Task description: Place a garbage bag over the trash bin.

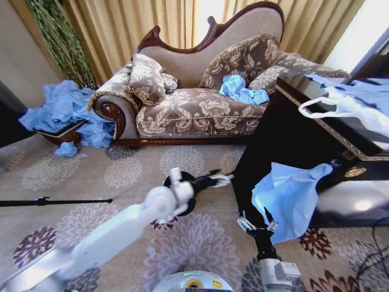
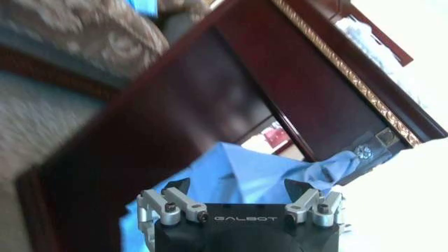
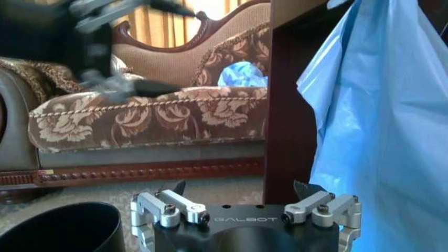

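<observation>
Left gripper (image 1: 222, 179) fingers spread, empty, above carpet; right gripper (image 1: 258, 224) fingers apart, garbage bag (image 1: 289, 198) just beside them.

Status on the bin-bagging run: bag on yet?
Not yet. The garbage bag hangs off the dark table, with the right gripper open just beside it, not gripping. The left gripper is open above the carpet. The trash bin has no bag over it.
</observation>
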You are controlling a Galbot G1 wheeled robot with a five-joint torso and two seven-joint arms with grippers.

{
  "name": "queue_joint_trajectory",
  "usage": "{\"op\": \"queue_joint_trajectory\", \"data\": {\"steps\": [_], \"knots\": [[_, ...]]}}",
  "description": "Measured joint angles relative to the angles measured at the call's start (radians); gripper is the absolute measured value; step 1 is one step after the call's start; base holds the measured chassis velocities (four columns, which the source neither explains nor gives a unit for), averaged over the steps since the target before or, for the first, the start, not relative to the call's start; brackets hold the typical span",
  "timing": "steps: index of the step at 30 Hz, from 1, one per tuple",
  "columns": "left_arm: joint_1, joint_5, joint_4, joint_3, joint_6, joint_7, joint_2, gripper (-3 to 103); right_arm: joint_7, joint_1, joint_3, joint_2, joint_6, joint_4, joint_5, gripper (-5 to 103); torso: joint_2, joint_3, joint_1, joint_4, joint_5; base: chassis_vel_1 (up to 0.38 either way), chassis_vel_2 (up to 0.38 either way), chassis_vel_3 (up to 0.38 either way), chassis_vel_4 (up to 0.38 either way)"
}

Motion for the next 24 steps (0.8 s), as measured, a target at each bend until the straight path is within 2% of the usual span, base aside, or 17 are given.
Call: {"op": "queue_joint_trajectory", "data": {"steps": [1,2,4,7,9,21,24], "knots": [[0.000,0.000,0.000,0.000,0.000,0.000,0.000,93,0.000,0.000,0.000,0.000,0.000,0.000,0.000,100,0.000,0.000,0.000,0.0000,0.0000,0.000,0.000,0.000,0.000],[-0.015,-0.028,0.024,0.017,0.006,-0.021,-0.051,93,-0.002,0.002,0.006,0.002,0.003,-0.005,0.002,100,0.000,0.000,0.000,-0.0002,-0.0002,0.000,0.000,0.000,0.000],[-0.020,-0.034,0.037,0.023,0.008,-0.026,-0.074,93,-0.002,0.003,0.008,0.002,0.005,-0.008,0.002,100,0.000,0.000,0.000,-0.0002,0.0004,0.000,0.000,0.000,0.000],[-0.035,-0.066,0.075,0.033,0.019,-0.050,-0.158,93,-0.003,0.008,0.013,0.002,0.008,-0.017,0.006,100,0.000,0.000,0.000,0.0000,0.0000,0.000,0.000,0.000,0.000],[-0.042,-0.083,0.090,0.037,0.023,-0.059,-0.188,93,-0.002,0.011,0.014,0.001,0.008,-0.018,0.009,100,0.000,0.000,0.000,0.0000,0.0000,0.000,0.000,0.000,0.000],[-0.098,-0.130,0.183,0.051,0.029,-0.074,-0.324,92,0.011,0.012,0.020,-0.012,0.011,-0.024,0.019,100,0.000,0.000,0.000,0.0000,-0.0002,0.000,0.000,0.000,0.000],[-0.105,-0.130,0.204,0.058,0.031,-0.078,-0.356,97,0.015,0.013,0.020,-0.015,0.013,-0.025,0.020,100,0.000,0.000,0.000,-0.0002,-0.0001,0.000,0.000,0.000,0.000]]}}
